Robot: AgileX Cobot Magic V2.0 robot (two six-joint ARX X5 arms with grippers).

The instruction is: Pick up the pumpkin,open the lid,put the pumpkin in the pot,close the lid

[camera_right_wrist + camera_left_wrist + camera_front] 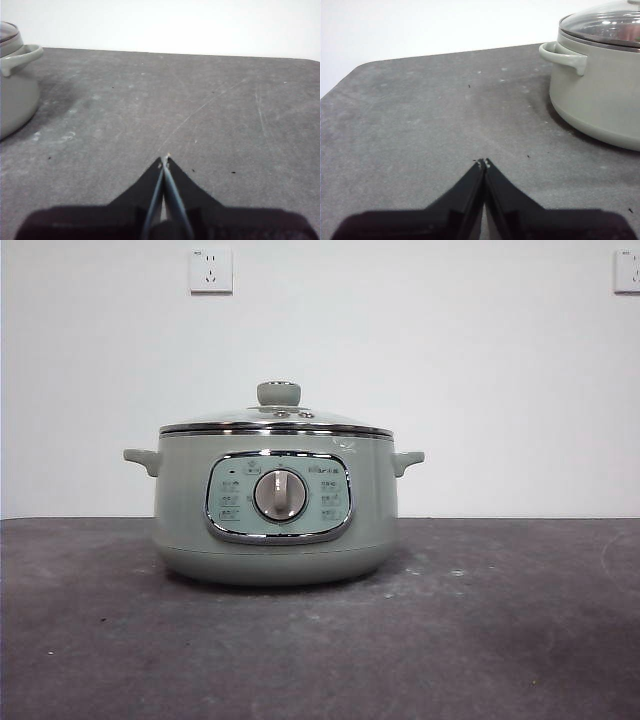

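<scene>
The pot (275, 510) stands mid-tabletop (500, 640), the lid (277, 420) seated on its rim; its panel markings are too small to read. The pumpkin shows partly through the glass lid. The left tool (484, 162) and the right tool (164, 160) hover over bare tabletop beside the pot, jaws pressed together, holding nothing.

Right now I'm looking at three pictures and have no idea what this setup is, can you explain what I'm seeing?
This is a two-armed robot at a dark table. The front view looks level across the table at a green pot with its glass lid on. The other two come from cameras on each wrist: the black wedges are the left end effector and right end effector, both shut and holding nothing, over bare table either side of the pot. A reddish bit of the pumpkin shows through the lid.
</scene>
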